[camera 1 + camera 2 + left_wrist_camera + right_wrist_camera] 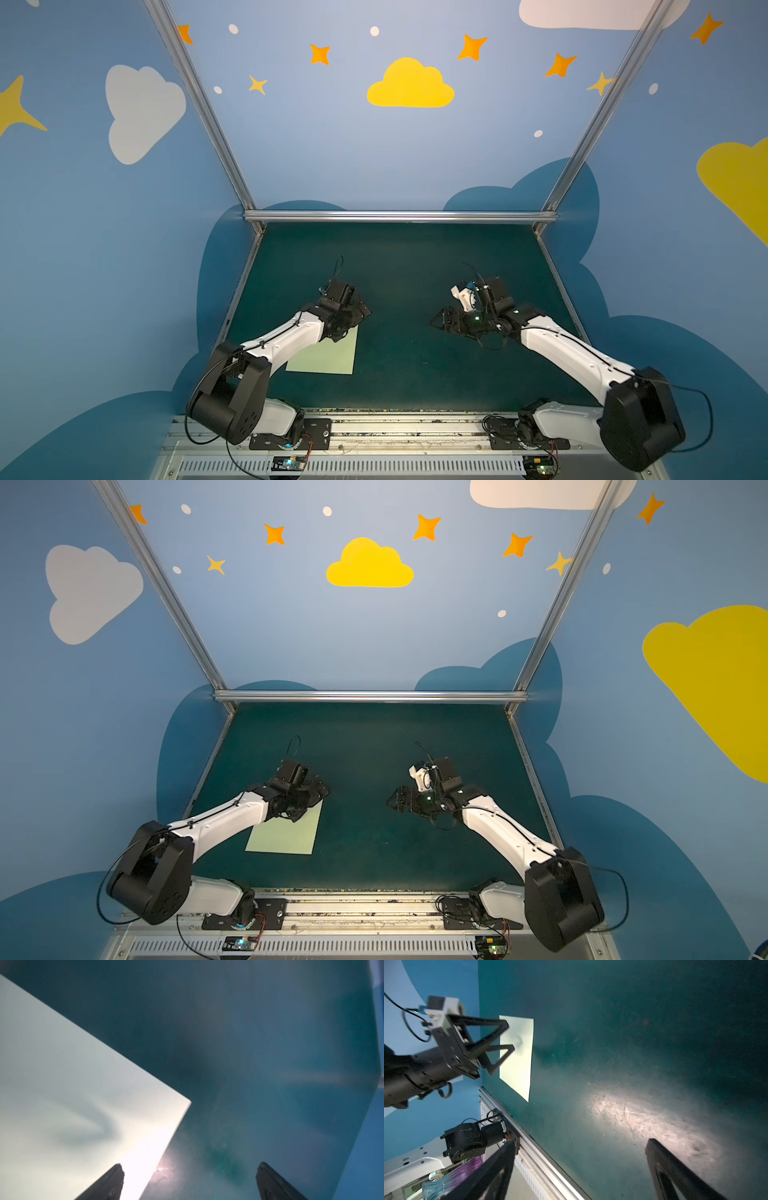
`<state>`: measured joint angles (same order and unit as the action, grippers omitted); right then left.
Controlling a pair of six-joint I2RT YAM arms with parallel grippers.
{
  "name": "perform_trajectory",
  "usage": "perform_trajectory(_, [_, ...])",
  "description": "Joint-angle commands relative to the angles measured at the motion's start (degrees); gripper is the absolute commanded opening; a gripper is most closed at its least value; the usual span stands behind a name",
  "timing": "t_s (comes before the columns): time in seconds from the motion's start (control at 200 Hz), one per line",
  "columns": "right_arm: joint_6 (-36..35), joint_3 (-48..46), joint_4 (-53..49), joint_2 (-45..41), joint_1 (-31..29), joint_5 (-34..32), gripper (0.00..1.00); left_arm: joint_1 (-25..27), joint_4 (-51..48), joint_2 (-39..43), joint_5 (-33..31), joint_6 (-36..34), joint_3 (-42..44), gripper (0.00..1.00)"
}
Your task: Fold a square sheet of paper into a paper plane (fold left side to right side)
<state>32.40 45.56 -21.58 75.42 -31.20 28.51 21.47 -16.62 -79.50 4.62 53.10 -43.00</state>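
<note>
Poised over the flat pale green paper's [328, 357] far-right corner with left gripper [191, 1164] spread wide. Well off to the right with right gripper [582, 1141] spread too, empty.

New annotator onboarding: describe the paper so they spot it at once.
Start at the big dark green mat. On its near-left part, partly under the open left gripper, lies the pale green paper: flat, the only light thing there.

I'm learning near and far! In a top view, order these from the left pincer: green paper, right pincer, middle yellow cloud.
1. green paper, just under the left pincer.
2. right pincer, across the mat.
3. middle yellow cloud, high on the back wall.
</note>
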Motion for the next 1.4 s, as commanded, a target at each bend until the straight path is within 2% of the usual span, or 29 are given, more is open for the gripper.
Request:
perform_trajectory(0.0, [3.0, 4.2, 5.1, 6.0, -5.6, -0.1, 0.95, -5.9, -6.6, 2.4, -0.8, -2.5, 1.3, 1.0])
perform_trajectory(0.13, [5.8, 10.1, 6.5, 14.5, -13.1, -3.7, 0.94, -12.4, -6.9, 4.4, 0.7, -4.2, 4.2, 1.0])
perform_trajectory(0.24, [7.7, 15.9, 4.6, 20.9, -18.9, -8.6, 0.94, -15.2, -6.0, 4.8, 1.8, -5.2, 6.7, 1.0])
perform_trajectory(0.486, [17.5, 17.0, 16.2, 30.0, -25.6, -6.4, 0.85, -19.5, -1.9, 4.7, 4.1, -5.1, 12.3, 1.0])
perform_trajectory(0.601, [19.7, 19.5, 17.2, 33.9, -27.7, -6.4, 0.81, -20.1, -0.2, 4.5, 4.7, -5.1, 14.1, 1.0])
perform_trajectory(1.006, [25.5, 31.7, 15.5, 46.4, -30.5, -7.5, 0.74, -20.5, 3.8, 0.8, 6.2, -5.6, 16.1, 1.0])
perform_trajectory(1.392, [27.2, 34.1, 28.6, 51.6, -30.0, -4.6, 0.73, -20.7, 4.5, 0.0, 6.8, -5.7, 16.0, 1.0])
